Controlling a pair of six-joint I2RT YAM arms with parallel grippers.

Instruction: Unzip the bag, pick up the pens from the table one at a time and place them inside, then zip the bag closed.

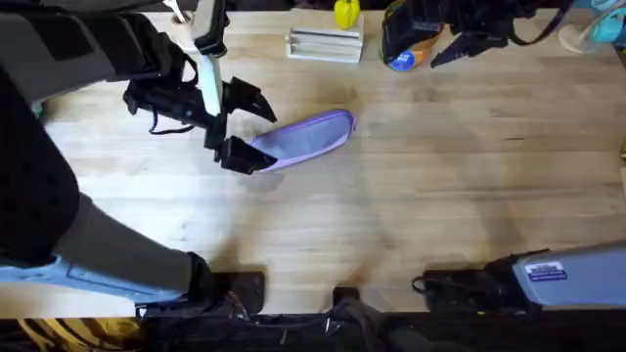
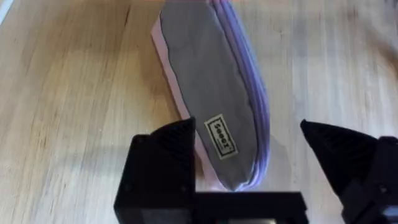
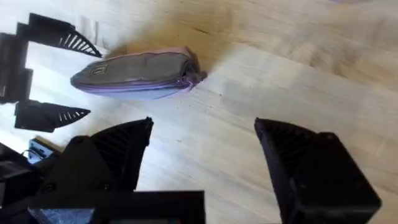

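Note:
The lavender bag (image 1: 311, 137) lies slanted on the table (image 1: 440, 186), left of centre, and its zip looks shut. My left gripper (image 1: 245, 127) is open and low, one finger on either side of the bag's near-left end. In the left wrist view, that end of the bag (image 2: 211, 99), grey with a small label, sits between the fingers of the left gripper (image 2: 249, 158). My right gripper (image 3: 205, 162) is open and empty, raised well off to the right, and looks across at the bag (image 3: 134, 74). The pens are out of view.
A white box (image 1: 324, 44) and a yellow object (image 1: 345, 13) stand at the table's back edge. A blue and orange item (image 1: 406, 57) sits at the back right. Bare wood stretches from the bag to the front and right.

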